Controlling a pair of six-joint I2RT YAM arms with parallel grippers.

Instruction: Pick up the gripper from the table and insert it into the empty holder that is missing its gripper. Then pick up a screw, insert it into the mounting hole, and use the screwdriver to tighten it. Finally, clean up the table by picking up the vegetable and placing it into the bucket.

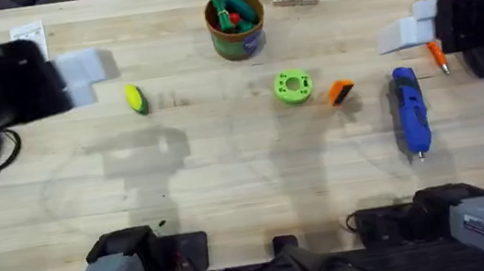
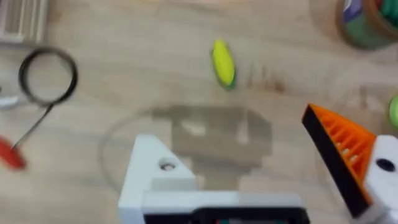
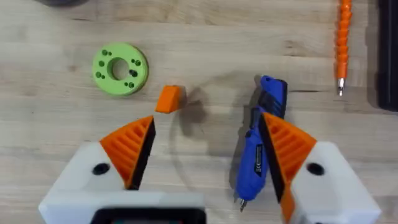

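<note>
Gripper [image 3: 168,99] loose on table [image 1: 228,174] beside green disc [image 3: 120,68]; both tools [image 3: 205,149] [image 2: 255,168] spread, empty.

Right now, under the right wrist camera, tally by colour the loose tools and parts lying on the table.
Green: 1, the disc.
Orange: 2, the loose gripper and the slim tool.
Blue: 1, the screwdriver.
Total: 4.
</note>
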